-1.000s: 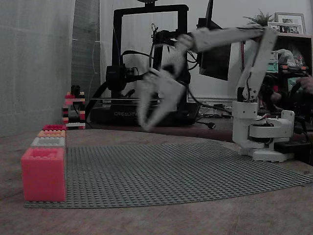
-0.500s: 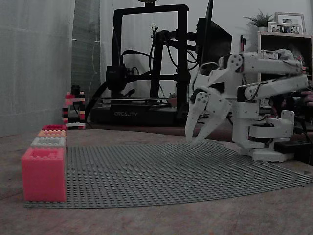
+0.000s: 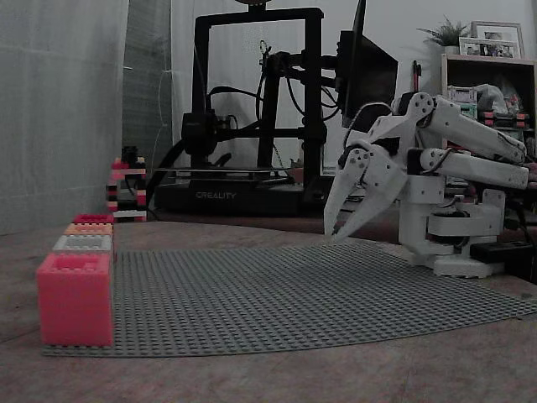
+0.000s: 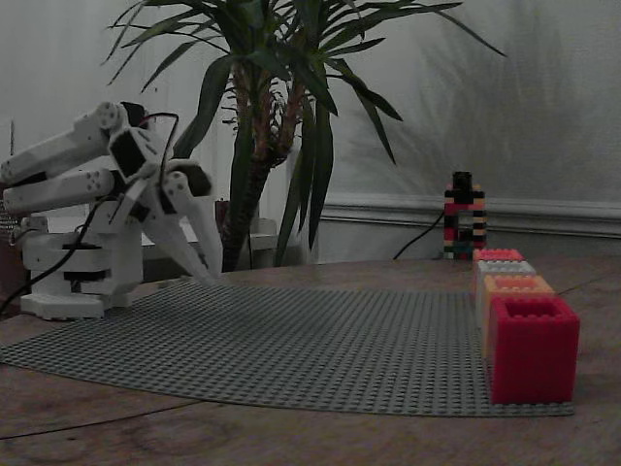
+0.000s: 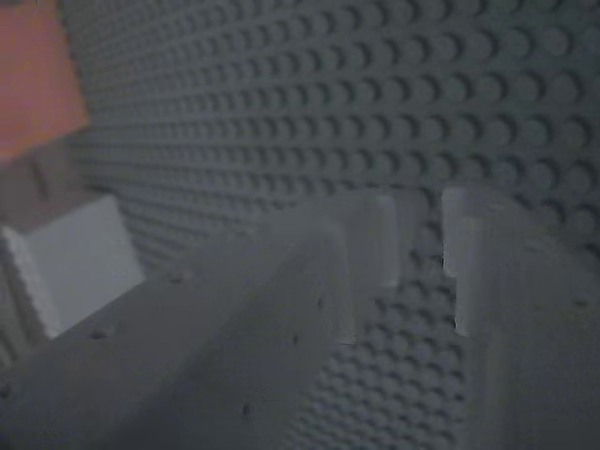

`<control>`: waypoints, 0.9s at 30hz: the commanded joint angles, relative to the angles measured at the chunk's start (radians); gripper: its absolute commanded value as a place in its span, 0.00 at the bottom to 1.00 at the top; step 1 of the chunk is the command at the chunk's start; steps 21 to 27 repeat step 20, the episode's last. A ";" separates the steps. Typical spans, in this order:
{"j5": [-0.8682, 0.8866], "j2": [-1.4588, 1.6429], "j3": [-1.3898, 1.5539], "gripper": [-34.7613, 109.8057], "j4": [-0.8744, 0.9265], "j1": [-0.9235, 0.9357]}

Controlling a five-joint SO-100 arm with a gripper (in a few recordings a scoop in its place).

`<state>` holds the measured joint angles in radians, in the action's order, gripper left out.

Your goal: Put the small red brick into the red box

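The red box (image 4: pixel 529 349) is deep crimson and stands nearest the camera in a fixed view, at the end of a row on the baseplate's right edge. From the other side the red box (image 3: pixel 92 218) is the farthest in that row. The small red brick is out of view. My white gripper (image 3: pixel 334 236) hangs folded back near the arm's base, tips just above the grey studded baseplate (image 3: pixel 277 294). It is far from the boxes. In the wrist view the gripper (image 5: pixel 420 211) is open by a narrow slit, with only studs showing through.
The row also holds a pink-salmon box (image 3: pixel 74 298), a grey box (image 3: pixel 82 243) and an orange box (image 3: pixel 88 228). A red, black and white brick tower (image 3: pixel 126 189) stands behind them. A blurred orange-red block (image 5: pixel 37 75) fills the wrist view's top-left corner.
The arm has folded back toward its base. The gripper swung from mid-air above the plate's middle to the right and down, close to the base.
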<state>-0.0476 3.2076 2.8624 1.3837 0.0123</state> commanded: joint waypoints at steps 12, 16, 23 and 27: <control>0.017 0.014 -0.002 0.24 0.021 -0.002; 0.017 0.014 -0.002 0.24 0.021 -0.002; 0.018 0.014 -0.002 0.24 0.021 -0.002; 0.018 0.014 -0.002 0.24 0.021 -0.002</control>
